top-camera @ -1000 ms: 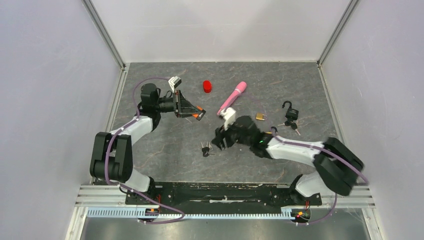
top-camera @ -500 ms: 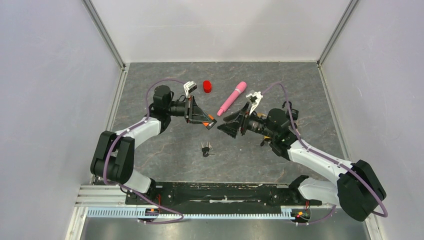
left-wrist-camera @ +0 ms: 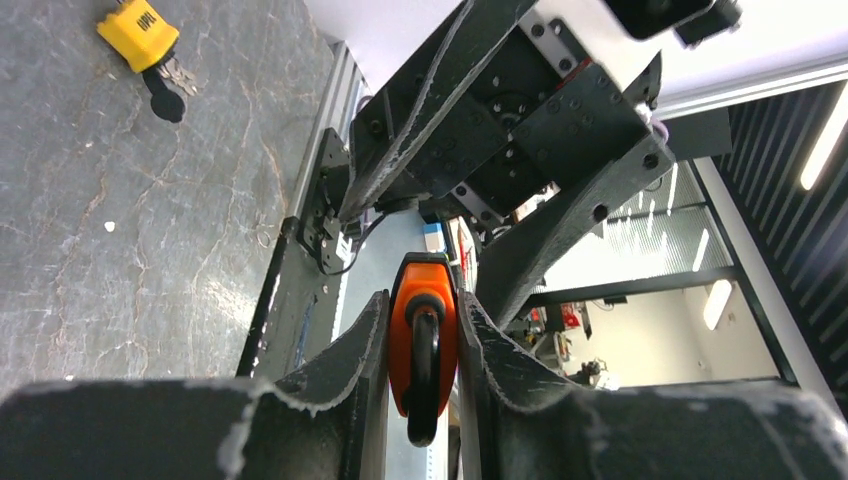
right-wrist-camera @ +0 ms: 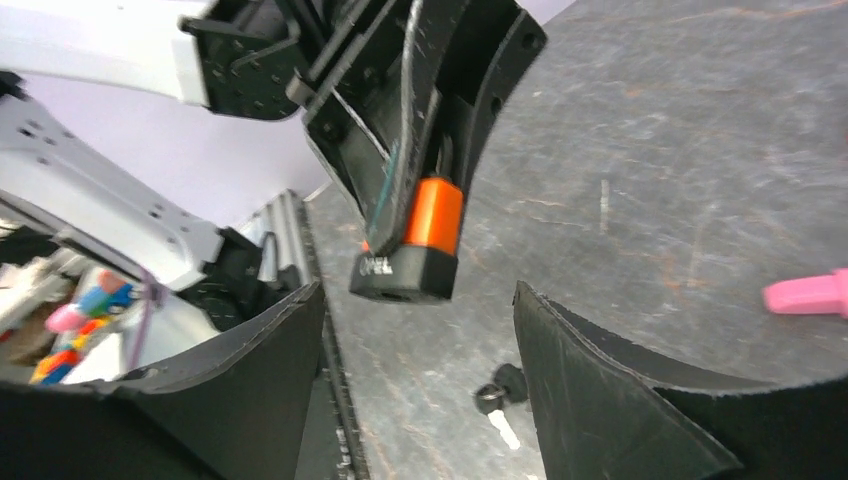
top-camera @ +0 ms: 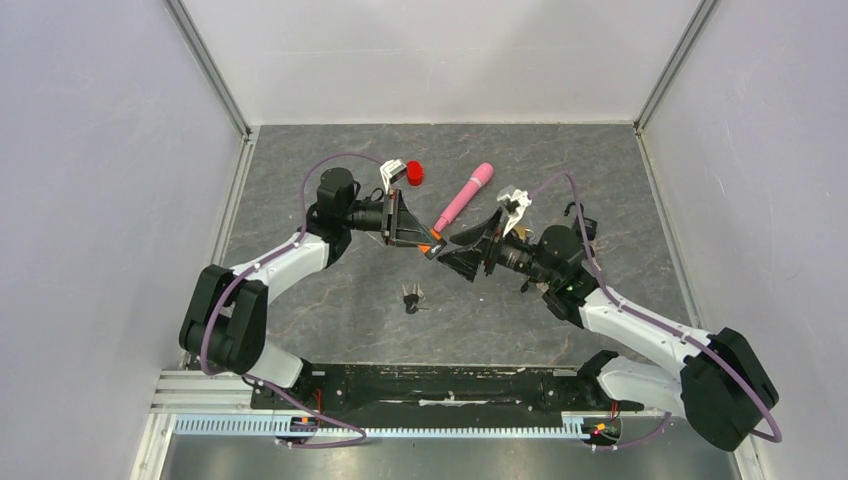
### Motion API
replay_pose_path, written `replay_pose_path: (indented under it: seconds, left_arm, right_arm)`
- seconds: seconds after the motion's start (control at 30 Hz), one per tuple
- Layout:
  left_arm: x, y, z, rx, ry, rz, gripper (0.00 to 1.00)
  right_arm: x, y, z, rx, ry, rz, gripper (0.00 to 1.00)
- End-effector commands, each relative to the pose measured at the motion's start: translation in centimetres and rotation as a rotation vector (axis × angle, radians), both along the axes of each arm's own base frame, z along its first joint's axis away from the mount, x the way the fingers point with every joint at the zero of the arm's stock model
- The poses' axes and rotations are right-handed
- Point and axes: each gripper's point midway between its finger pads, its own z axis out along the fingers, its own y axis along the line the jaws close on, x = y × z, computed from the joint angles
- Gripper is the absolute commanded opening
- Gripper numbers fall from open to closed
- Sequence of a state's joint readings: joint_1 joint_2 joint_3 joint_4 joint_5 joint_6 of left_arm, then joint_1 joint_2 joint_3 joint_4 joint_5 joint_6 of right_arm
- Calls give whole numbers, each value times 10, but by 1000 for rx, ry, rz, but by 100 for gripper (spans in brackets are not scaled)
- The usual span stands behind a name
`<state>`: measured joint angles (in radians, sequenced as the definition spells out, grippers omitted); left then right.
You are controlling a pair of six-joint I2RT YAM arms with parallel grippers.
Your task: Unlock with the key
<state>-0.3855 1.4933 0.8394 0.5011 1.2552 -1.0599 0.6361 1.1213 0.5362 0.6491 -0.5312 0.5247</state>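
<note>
An orange padlock [left-wrist-camera: 422,335] with a black base sits clamped between the fingers of my left gripper [left-wrist-camera: 422,312], held above the table; in the top view it shows as an orange tip [top-camera: 433,246]. My right gripper [right-wrist-camera: 419,288] stands open and empty, its fingers facing the base of the padlock [right-wrist-camera: 412,250] a short way off. In the top view the right gripper [top-camera: 448,251] nearly meets the left gripper [top-camera: 424,240] over the middle of the table. A bunch of black-headed keys [top-camera: 411,297] lies on the table below them, also visible between the right fingers as keys [right-wrist-camera: 497,400].
A red cap [top-camera: 414,173] and a pink marker [top-camera: 463,197] lie behind the grippers. A black padlock [top-camera: 579,217] lies to the right, partly hidden by the right arm. A yellow padlock [left-wrist-camera: 139,30] with a key lies on the table. Grey walls enclose three sides.
The right arm lifted away from the keys on the table and turned to face the left gripper, its jaws opening wider. The left arm carried the orange padlock rightward toward the centre.
</note>
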Motion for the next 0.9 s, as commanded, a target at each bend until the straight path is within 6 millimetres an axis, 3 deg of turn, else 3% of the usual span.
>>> replay_pose_path:
  seconds: [0.0, 0.1, 0.3, 0.57, 0.87]
  left_arm:
    - [7, -2, 29, -18, -19, 55, 2]
    - [6, -4, 29, -16, -3, 56, 2]
    - [5, -7, 28, -6, 16, 61, 2]
    - [2, -12, 33, -7, 13, 54, 2]
    - [-2, -15, 34, -7, 12, 44, 2]
  right_arm:
    - [11, -14, -7, -97, -197, -132, 72]
    - [11, -20, -11, -145, -325, -202, 72]
    - [0, -25, 0, -155, -596, -304, 73]
    - [-1, -18, 20, -89, -681, -361, 78]
    - [-3, 2, 17, -112, -701, -343, 76]
